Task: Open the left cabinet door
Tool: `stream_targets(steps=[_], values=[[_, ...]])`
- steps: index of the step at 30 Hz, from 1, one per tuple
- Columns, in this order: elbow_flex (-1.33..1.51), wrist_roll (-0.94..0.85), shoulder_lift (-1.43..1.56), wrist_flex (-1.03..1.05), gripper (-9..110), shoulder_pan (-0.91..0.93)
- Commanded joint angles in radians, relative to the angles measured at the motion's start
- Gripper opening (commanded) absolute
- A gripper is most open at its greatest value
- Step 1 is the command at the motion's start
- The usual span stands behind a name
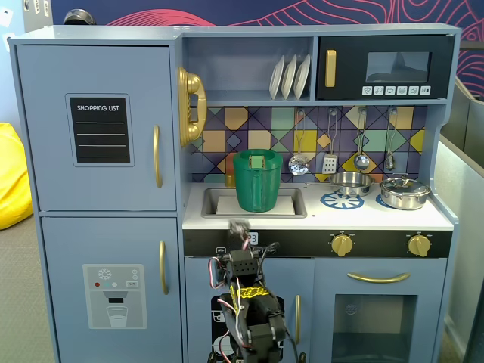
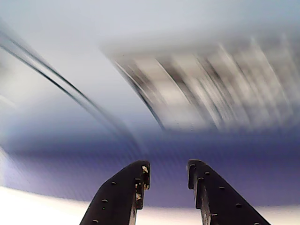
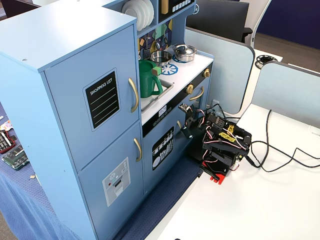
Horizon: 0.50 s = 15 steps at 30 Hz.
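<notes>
The left cabinet door [image 1: 106, 128] is blue-grey with a black "SHOPPING LIST" panel and a vertical gold handle [image 1: 156, 156]. It is shut, flush with the fridge body. It also shows in the other fixed view [image 3: 95, 105], with its handle [image 3: 133, 95]. My gripper [image 1: 240, 228] is low in front of the counter edge, right of and below the door, and well apart from the handle. In the side fixed view it [image 3: 184, 109] points down at a slant near the black control strip. In the wrist view the gripper [image 2: 167, 171] is open and empty. The background there is blurred.
A lower fridge door with a dispenser graphic [image 1: 113, 295] sits under the left door. A green pitcher [image 1: 258, 180] stands in the sink. A small door with a dish-rack picture [image 3: 163, 148] is behind the arm. Cables [image 3: 280, 150] trail over the white table.
</notes>
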Motion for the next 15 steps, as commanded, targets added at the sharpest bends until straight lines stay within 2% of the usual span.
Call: stream_targets(steps=[1, 5, 15], values=[[-0.155, -0.110, -0.015, -0.232, 5, -0.114], [-0.272, -0.112, -0.078, -0.446, 14, -0.236], [-0.643, -0.195, -0.405, -0.566, 24, -0.360]])
